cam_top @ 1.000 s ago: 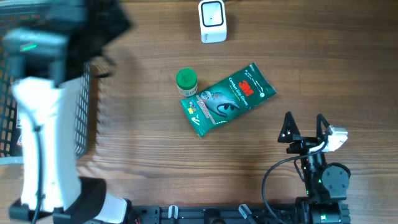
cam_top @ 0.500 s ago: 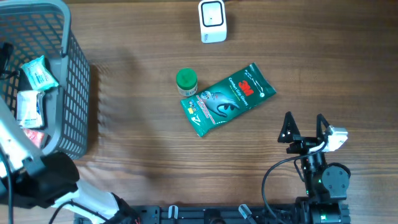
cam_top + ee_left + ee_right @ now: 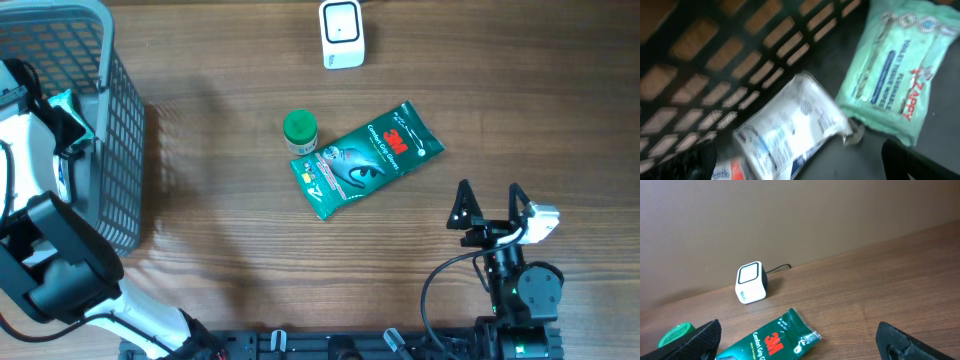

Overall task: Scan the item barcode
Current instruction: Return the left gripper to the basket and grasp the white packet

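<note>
My left gripper (image 3: pixel 802 169) is open and hangs inside the grey wire basket (image 3: pixel 120 130), just above a white printed packet (image 3: pixel 795 125). A mint-green pack of wipes (image 3: pixel 895 65) lies to the packet's right, and an orange and white item (image 3: pixel 727 171) shows at the lower left. My left arm (image 3: pixel 35 160) reaches into the basket from the table's left edge. The white barcode scanner (image 3: pixel 342 34) stands at the far middle of the table. My right gripper (image 3: pixel 490 205) is open near the front right and holds nothing. No barcode is readable in any view.
A green 3M glove pack (image 3: pixel 365 158) lies flat mid-table with a small green-capped bottle (image 3: pixel 299 131) at its left end. Both also show in the right wrist view, in front of the scanner (image 3: pixel 751 282). Bare wood lies between the basket and the pack.
My left arm has swung fast over the left side of the table, and its wrist is now down inside the basket. The right arm and the table items have not moved.
</note>
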You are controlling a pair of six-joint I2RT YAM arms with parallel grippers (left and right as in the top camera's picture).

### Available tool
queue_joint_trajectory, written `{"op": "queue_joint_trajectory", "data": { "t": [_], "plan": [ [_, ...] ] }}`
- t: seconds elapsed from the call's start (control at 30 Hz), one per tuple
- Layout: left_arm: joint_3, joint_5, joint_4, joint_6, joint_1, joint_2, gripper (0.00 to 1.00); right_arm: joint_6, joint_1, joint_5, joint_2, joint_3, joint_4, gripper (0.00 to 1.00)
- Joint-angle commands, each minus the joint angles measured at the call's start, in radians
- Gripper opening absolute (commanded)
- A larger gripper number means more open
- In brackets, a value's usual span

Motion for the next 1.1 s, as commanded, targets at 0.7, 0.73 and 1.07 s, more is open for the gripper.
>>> {"op": "queue_joint_trajectory", "data": {
  "t": [0.7,0.73,1.07],
  "plan": [
    [-0.015,0.119,-0.026,0.413,0.004,0.166,0.99,-0.002,-0.003,-0.008,0.001,-0.001,0.003,1.00],
    [-0.015,0.113,-0.026,0.413,0.004,0.166,0.97,-0.002,-0.003,-0.008,0.001,-0.001,0.003,1.00],
    [-0.015,0.078,0.035,0.409,0.048,0.167,0.95,-0.002,-0.003,-0.008,0.001,-0.001,0.003,1.00]
  ]
}}
